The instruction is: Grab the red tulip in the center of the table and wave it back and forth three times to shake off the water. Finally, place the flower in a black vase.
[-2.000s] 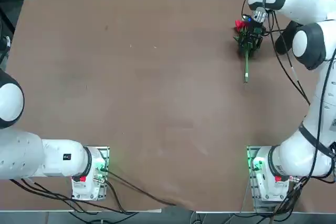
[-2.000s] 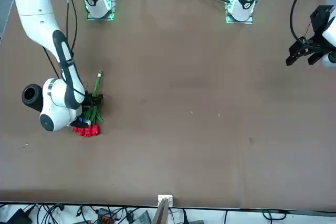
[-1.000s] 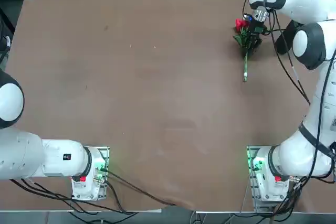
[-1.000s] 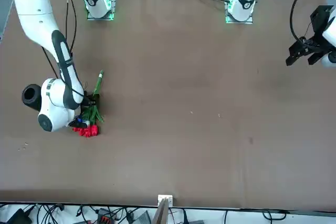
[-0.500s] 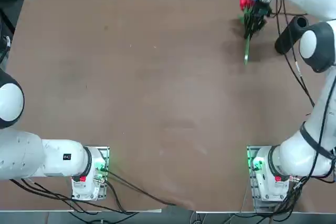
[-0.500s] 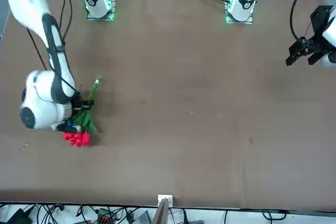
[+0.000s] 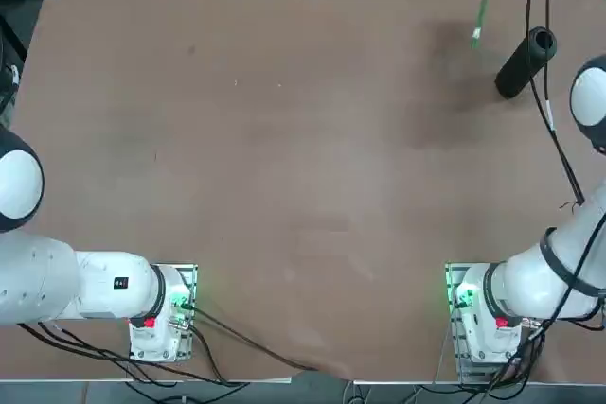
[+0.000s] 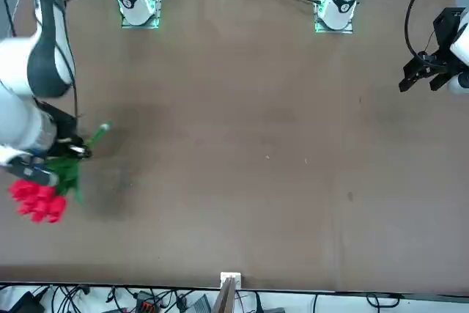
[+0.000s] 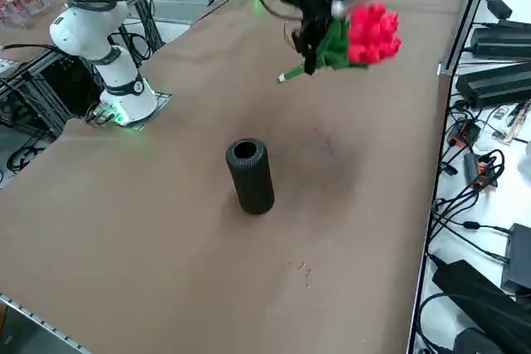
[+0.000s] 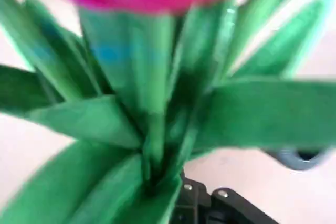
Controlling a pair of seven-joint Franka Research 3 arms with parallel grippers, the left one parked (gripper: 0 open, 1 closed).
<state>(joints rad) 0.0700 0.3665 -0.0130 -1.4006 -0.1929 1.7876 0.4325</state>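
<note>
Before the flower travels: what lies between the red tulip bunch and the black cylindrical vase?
Only bare brown tabletop, as the right side view shows.

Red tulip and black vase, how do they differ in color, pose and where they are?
The tulip is red and green; the vase is plain black. The tulip hangs tilted, held in the right gripper; the vase stands upright on the table.

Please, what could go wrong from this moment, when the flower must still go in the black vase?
The red tulip lies nearly sideways in the right pincer, so its stem end may miss the narrow mouth of the black vase. The vase stands unsupported on the table; a push from the stem could perhaps tip it. The spreading leaves might catch on the rim.
</note>
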